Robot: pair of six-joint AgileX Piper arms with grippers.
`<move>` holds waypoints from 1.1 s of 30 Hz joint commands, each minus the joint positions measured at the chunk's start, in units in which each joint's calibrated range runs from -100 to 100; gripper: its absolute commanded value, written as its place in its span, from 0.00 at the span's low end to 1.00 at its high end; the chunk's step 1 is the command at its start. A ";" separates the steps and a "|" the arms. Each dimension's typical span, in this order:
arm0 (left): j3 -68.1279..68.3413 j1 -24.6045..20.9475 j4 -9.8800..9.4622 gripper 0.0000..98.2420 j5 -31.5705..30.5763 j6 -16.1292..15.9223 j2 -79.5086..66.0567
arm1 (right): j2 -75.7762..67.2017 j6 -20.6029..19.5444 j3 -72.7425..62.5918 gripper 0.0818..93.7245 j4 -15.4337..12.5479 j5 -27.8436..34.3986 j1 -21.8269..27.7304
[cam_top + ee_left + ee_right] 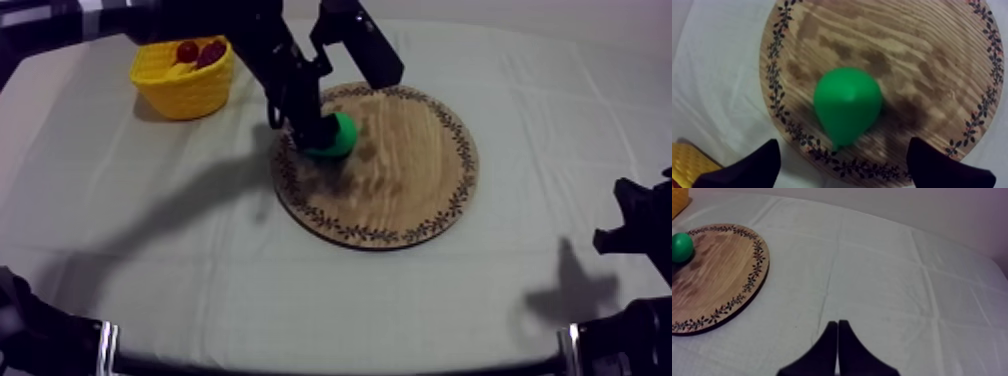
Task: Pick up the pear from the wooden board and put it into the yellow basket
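- The pear [338, 136] is lying on the wooden board [410, 185], in its left part near the patterned rim — it is not in the yellow basket [185, 88].
- The left gripper [843, 146] is hanging right above the pear. Its two black fingers [747, 169] are standing wide apart, one at each side of the fruit, and they are holding nothing.
- In the top view the left arm is stretching from the upper left and is covering part of the pear.
- The basket is standing at the far left of the table, apart from the board. A small red fruit [187, 50] is lying in it beside a darker red piece [212, 52] whose kind I cannot tell.
- The right gripper [837, 327] is sitting low over the grey-white cloth [897, 278], apart from the board. Its fingers are lying together as a narrow wedge — closed on nothing.
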 commanded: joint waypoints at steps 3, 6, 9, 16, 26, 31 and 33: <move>-0.50 0.32 -0.17 0.95 -0.02 0.00 2.02 | -0.05 0.04 0.05 0.00 0.02 0.03 0.00; -0.88 0.65 -0.52 0.95 -0.09 0.27 3.31 | -0.05 0.03 0.05 0.00 0.02 0.03 0.00; -1.63 0.80 -0.78 0.95 -0.35 0.55 4.63 | -0.05 0.00 0.05 0.00 0.02 0.03 0.00; -3.12 0.81 -0.65 0.94 -1.54 0.50 7.45 | -0.05 -0.01 0.05 0.00 0.02 0.03 0.00; -7.64 0.66 -0.45 0.93 -2.66 0.34 11.85 | -0.05 -0.01 0.05 0.00 0.02 0.03 0.00; -8.97 0.60 -0.46 0.92 -3.21 0.44 13.53 | -0.05 -0.01 0.05 0.00 0.02 0.03 0.00; -9.10 0.59 -0.49 0.92 -3.27 0.37 14.03 | -0.05 -0.01 0.05 0.00 0.02 0.03 0.00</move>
